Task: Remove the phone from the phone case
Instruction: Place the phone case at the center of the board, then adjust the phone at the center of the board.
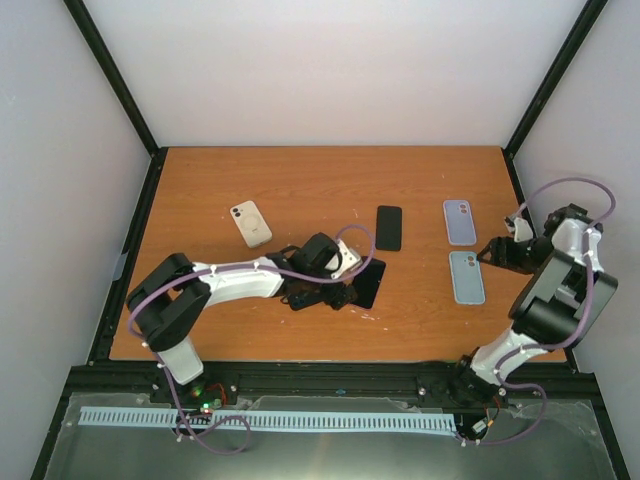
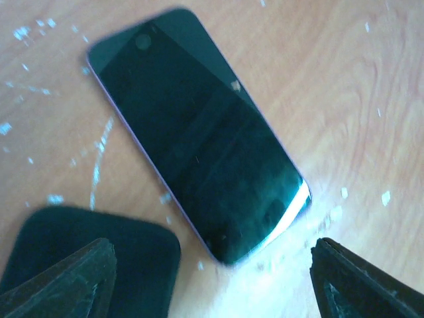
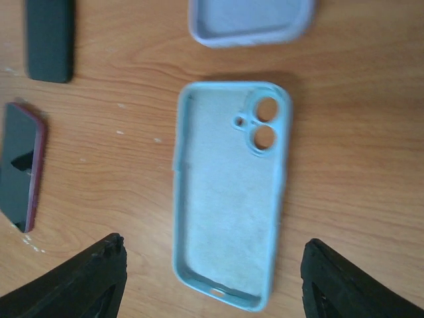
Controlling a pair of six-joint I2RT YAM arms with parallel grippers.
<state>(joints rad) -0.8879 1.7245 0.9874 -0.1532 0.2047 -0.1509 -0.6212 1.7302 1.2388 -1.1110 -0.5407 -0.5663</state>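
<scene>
The phone [image 2: 199, 132], dark screen up with a thin purple rim, lies bare on the table just ahead of my left gripper [image 2: 213, 246]. That gripper is open and touches nothing. From above, the phone [image 1: 368, 283] is right of the left gripper [image 1: 335, 295]. An empty light blue phone case [image 3: 228, 192] lies hollow side up on the wood. My right gripper [image 3: 213, 244] hangs open above its near end, with both fingers wider than the case and clear of it. The overhead view has the case [image 1: 466, 277] left of the right gripper [image 1: 492, 252].
A second, lavender case [image 1: 459, 221] lies just beyond the blue one. A black slab [image 1: 389, 227] sits mid-table and a white phone [image 1: 250, 223] far left. A dark flat piece with a rounded corner [image 2: 93, 252] lies by the left finger. Black frame rails edge the table.
</scene>
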